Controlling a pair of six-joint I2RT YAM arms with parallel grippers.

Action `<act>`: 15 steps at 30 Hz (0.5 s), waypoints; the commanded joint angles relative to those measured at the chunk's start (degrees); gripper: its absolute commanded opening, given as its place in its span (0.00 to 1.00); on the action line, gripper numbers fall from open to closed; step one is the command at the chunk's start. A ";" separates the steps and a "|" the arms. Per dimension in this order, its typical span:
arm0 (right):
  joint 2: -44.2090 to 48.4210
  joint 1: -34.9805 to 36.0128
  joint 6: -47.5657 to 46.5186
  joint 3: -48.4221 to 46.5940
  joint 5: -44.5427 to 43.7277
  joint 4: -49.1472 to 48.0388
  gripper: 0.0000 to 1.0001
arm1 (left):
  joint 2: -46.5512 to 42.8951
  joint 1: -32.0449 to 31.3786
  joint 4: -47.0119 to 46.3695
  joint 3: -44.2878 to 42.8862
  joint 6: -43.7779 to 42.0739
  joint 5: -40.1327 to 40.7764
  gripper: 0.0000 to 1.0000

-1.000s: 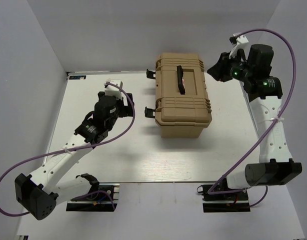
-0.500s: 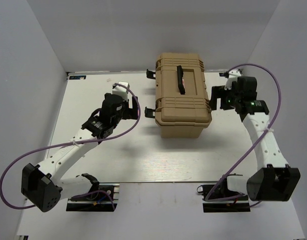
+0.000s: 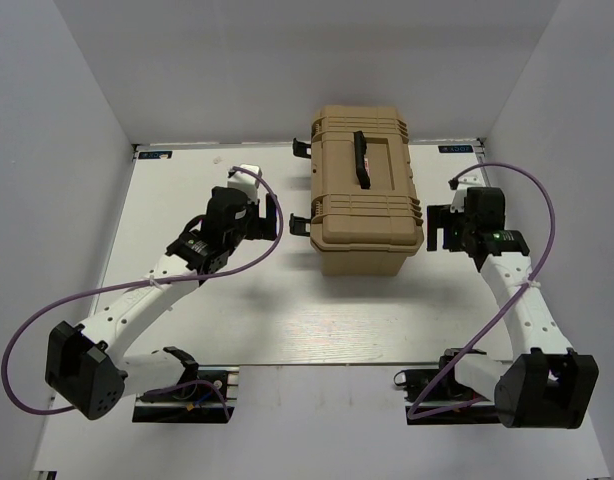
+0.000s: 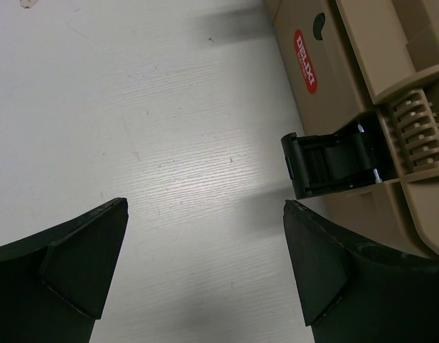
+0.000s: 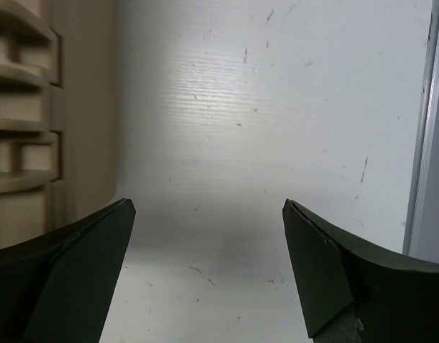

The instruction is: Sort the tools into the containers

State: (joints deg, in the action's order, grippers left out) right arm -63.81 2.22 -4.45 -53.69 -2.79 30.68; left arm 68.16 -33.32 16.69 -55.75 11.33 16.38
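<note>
No tools show in any view. The only container in sight is a tan toolbox point(image 3: 365, 190), lid down, standing at the table's back middle. My left gripper point(image 3: 263, 220) hangs open just left of the box, empty, with the black front latch point(image 4: 334, 163) flipped outward right by its right finger point(image 4: 334, 279). In the left wrist view the gripper point(image 4: 205, 206) frames bare table. My right gripper point(image 3: 439, 228) is open and empty beside the box's right wall point(image 5: 33, 107), low over the table point(image 5: 209, 204).
A second black latch point(image 3: 301, 148) sticks out from the box's left side further back. A black carry handle point(image 3: 362, 158) lies flat on the lid. The table's right edge point(image 5: 420, 143) runs close to my right gripper. White walls enclose the table.
My right arm swung down from high at the back right to the box's right side and its jaws opened wide. My left gripper crept right toward the latch.
</note>
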 commanded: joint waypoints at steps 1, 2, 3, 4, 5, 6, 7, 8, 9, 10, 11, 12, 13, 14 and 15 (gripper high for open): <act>1.06 -0.37 1.28 1.13 -3.45 -0.79 0.90 | -0.57 0.27 0.01 -0.94 -0.79 -0.83 1.00; 1.32 -0.46 1.20 1.39 -3.45 -0.79 0.90 | -0.05 0.27 0.01 -0.94 -0.79 -0.83 1.00; 2.63 -0.37 1.20 1.92 -3.63 -1.40 0.90 | -0.05 0.27 0.01 -0.94 -0.79 -0.83 1.00; 3.16 -0.37 1.02 2.45 -3.80 -1.58 0.90 | -0.05 0.27 0.01 -0.94 -0.79 -0.83 1.00; 4.30 -0.55 0.93 3.67 -3.81 -2.72 0.90 | -0.05 0.27 0.01 -0.94 -0.79 -0.83 1.00; 5.70 -0.46 0.85 4.20 -3.98 -2.99 0.90 | -0.05 0.27 0.01 -0.94 -0.79 -0.83 1.00; 6.24 -0.55 0.93 4.73 -3.72 -3.51 0.90 | -0.05 0.27 0.01 -0.94 -0.79 -0.83 1.00; 7.37 -0.55 0.67 6.22 -3.80 -4.13 0.90 | -0.05 0.27 0.01 -0.94 -0.79 -0.83 1.00; 8.52 -0.46 0.76 6.58 -3.98 -4.22 0.90 | 0.48 0.27 0.01 -0.94 -0.79 -0.83 1.00; 9.49 -0.63 0.76 6.84 -4.68 -4.40 0.90 | 0.48 0.27 0.01 -0.94 -0.79 -0.83 1.00; 9.58 -0.46 0.67 7.54 -4.94 -4.66 0.90 | 0.48 0.27 0.01 -0.94 -0.79 -0.83 1.00; 9.93 -0.63 0.58 7.72 -5.38 -4.75 0.90 | 0.48 0.27 0.01 -0.94 -0.79 -0.83 1.00; 10.46 -0.64 0.49 7.99 -5.65 -4.75 0.90 | 0.48 0.27 0.01 -0.94 -0.79 -0.83 1.00; 10.64 -0.64 0.49 8.16 -6.35 -4.57 0.90 | 0.48 0.27 0.01 -0.94 -0.79 -0.83 1.00; 10.72 -0.55 0.58 8.43 -6.44 -4.31 0.90 | 0.48 0.27 0.01 -0.94 -0.79 -0.83 1.00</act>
State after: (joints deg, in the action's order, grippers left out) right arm -53.93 1.89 -3.84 -45.93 -7.09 28.49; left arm 69.14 -33.32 16.73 -55.75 10.96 16.03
